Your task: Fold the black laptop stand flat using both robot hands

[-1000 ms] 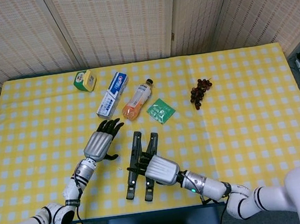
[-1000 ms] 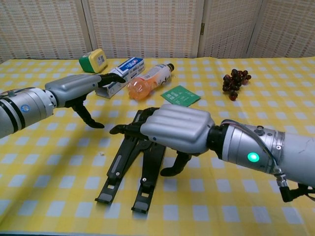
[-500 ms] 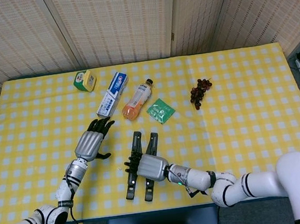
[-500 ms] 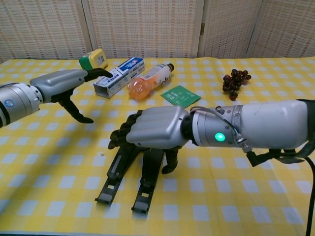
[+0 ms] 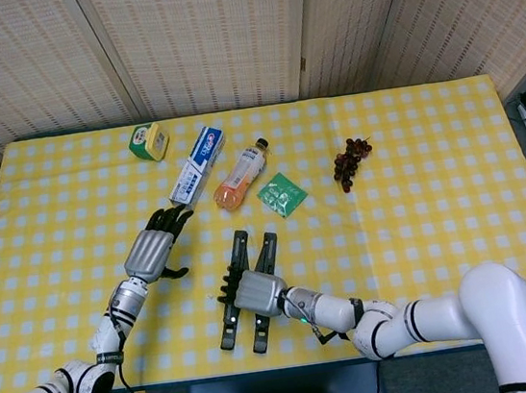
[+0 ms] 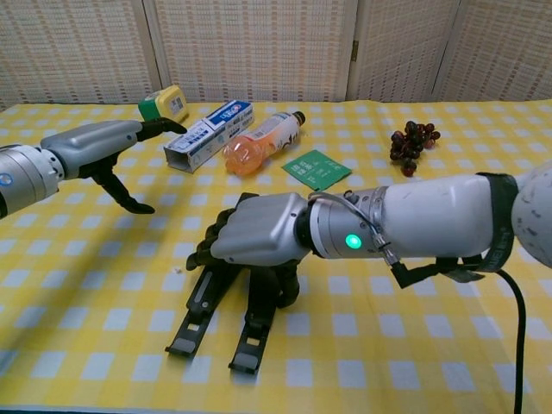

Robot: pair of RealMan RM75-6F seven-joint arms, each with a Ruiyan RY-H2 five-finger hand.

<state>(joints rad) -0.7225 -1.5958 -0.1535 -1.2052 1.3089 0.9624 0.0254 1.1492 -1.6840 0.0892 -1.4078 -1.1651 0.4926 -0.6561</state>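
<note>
1. Tablecloth (image 5: 436, 183): checked yellow, holding the whole scene.
2. Right hand (image 5: 252, 293), knuckles up, pressing down on the black laptop stand (image 6: 203, 302) near the front edge; legs still spread apart, fold probably only starting.
3. Left hand (image 5: 152, 252): released, fingers apart, hovering well left of the stand, not yet helping.

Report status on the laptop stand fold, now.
Right hand on laptop stand, grip unclear. Left hand open, off it. Stand's legs spread on table. Nothing in the way.
</note>
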